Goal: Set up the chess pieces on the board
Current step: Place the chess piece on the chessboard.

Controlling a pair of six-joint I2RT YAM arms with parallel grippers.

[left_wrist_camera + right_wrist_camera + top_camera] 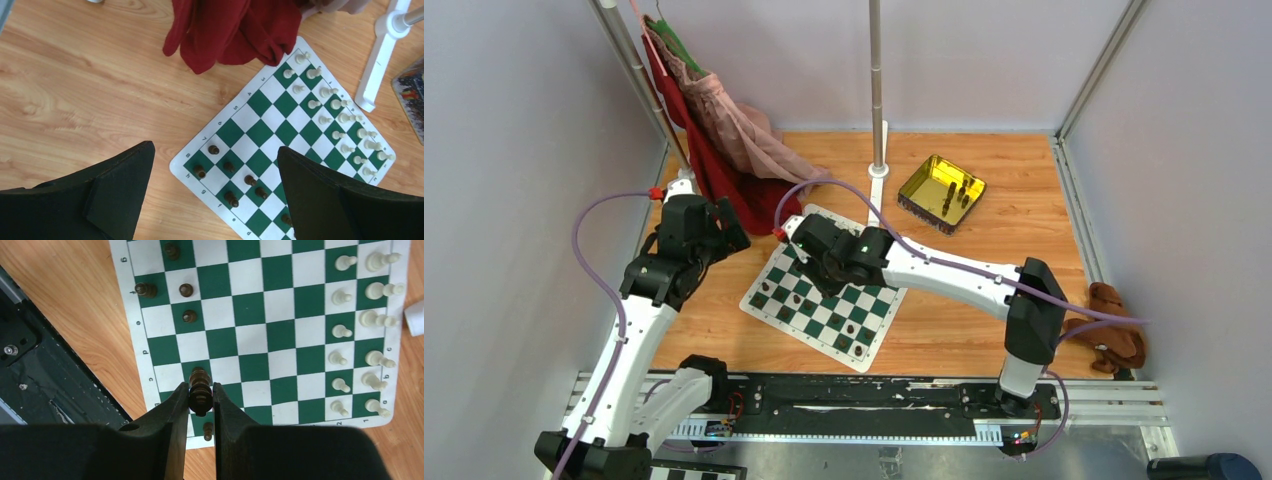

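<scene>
Dark brown on green: found one chess piece (200,396) pinched upright between the fingers of the right gripper (200,386), jaws pressed against its sides. Saw it over the board (252,307), near the edge closest to that gripper; could not tell whether it touched the square below. Logged another dark piece (208,430) just under the fingertips, on a green square beside the white border. Noted more dark pieces (186,289) ahead and left of the tips, standing apart on separate squares. Counted two files of white pieces (342,331) along the board's far side, well off to the right of the pinch. Found the left gripper (215,147) spread wide, gripping nothing, above the board's dark-piece corner. Spotted loose dark pieces below, between its two fingers (120,195). Saw red cloth (230,30) beyond those tips, reaching the board's far corner. Marked a yellow tray (941,190) well past the right gripper, off the board.
</scene>
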